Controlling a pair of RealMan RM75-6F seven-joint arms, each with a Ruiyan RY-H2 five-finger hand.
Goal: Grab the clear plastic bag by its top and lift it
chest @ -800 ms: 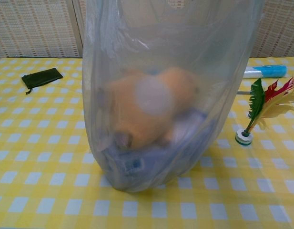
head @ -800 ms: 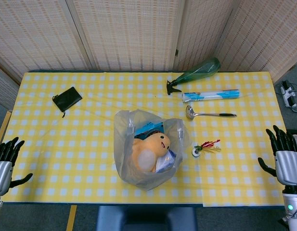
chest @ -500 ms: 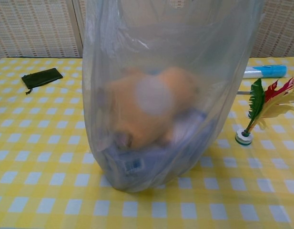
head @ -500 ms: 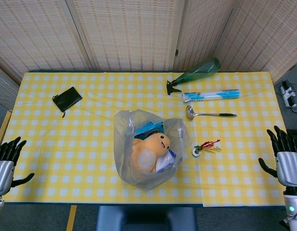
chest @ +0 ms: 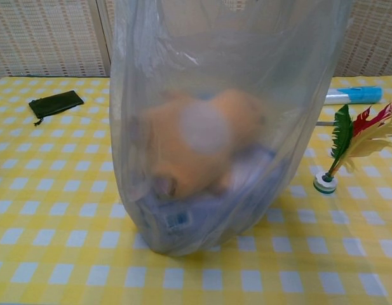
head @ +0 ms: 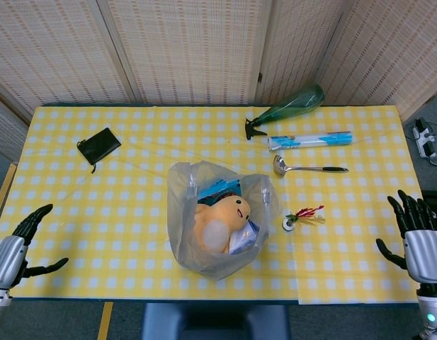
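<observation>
The clear plastic bag point(head: 217, 216) stands upright near the table's front middle, its top open, with an orange plush toy point(head: 222, 219) and blue items inside. In the chest view the bag point(chest: 221, 121) fills most of the frame. My left hand point(head: 16, 248) hovers at the table's front left corner, fingers spread, holding nothing. At the front right edge my right hand point(head: 415, 237) is also empty with its fingers apart. Both hands are far from the bag and absent from the chest view.
A black pouch point(head: 98, 145) lies back left. A green spray bottle point(head: 285, 110), a blue-white tube point(head: 310, 139) and a ladle point(head: 307, 168) lie back right. A feather shuttlecock point(head: 302, 216) sits just right of the bag.
My left hand has tilted and slid slightly right along the front edge. The right hand has barely moved. The bag has not moved.
</observation>
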